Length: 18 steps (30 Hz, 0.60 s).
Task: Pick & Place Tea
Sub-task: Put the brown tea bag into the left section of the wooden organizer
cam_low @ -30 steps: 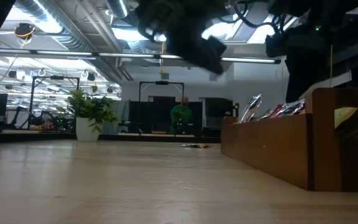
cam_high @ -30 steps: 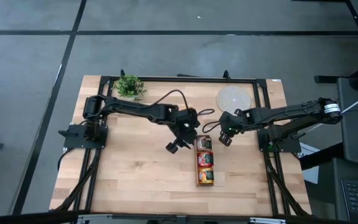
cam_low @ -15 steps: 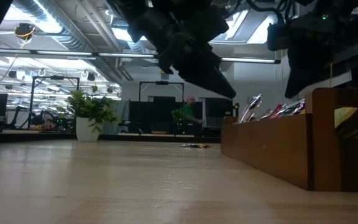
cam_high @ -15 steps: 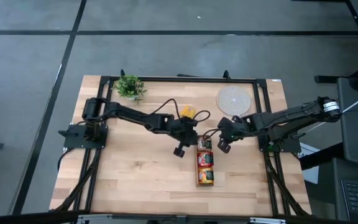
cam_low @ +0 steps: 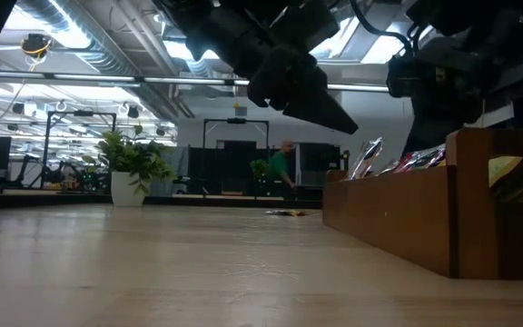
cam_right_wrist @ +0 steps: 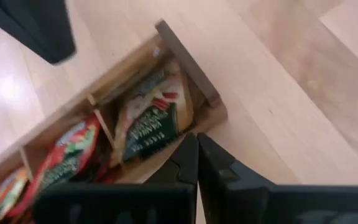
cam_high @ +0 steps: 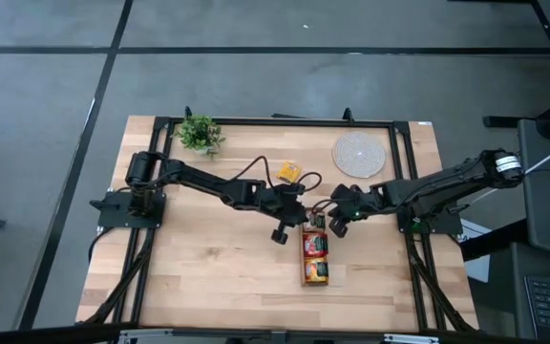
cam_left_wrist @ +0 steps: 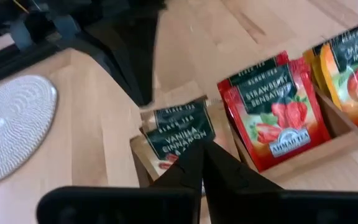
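A potted plant (cam_high: 199, 133) is standing at the bench's (cam_high: 208, 258) far left corner. The left end effector (cam_high: 287, 227), fingers pressed together and empty, is hovering beside the wooden tray's (cam_high: 305, 278) far end. One yellow sachet (cam_high: 288, 172) is lying loose behind it; the other tea sachets (cam_left_wrist: 271, 112) are sitting in the tray's compartments. The right end effector (cam_high: 335, 222), likewise closed and empty, is hanging opposite, with the woven mat (cam_high: 359, 153) beyond.

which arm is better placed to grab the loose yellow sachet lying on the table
Left. The yellow sachet lies on the left arm's side of the tray, nearer the left pincer than the right pincer.
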Each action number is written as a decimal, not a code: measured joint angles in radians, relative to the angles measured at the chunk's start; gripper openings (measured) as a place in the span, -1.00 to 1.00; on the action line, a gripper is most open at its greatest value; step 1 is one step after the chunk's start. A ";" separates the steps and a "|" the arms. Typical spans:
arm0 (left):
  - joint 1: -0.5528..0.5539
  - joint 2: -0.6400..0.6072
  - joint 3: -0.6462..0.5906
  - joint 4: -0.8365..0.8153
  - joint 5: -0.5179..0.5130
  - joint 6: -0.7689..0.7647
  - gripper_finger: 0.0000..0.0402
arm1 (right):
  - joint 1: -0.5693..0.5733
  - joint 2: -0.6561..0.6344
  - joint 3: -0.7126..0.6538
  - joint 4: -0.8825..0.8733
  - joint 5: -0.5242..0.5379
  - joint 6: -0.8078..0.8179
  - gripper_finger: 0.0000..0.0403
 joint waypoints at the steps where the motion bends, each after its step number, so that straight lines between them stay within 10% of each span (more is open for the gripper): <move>1: 0.000 0.000 0.000 0.006 0.000 -0.001 -0.99 | 0.000 0.003 -0.005 0.026 -0.004 -0.001 -0.98; 18: -0.005 0.084 0.000 0.110 0.001 -0.035 -0.99 | -0.003 0.051 -0.012 0.117 -0.007 -0.034 -0.98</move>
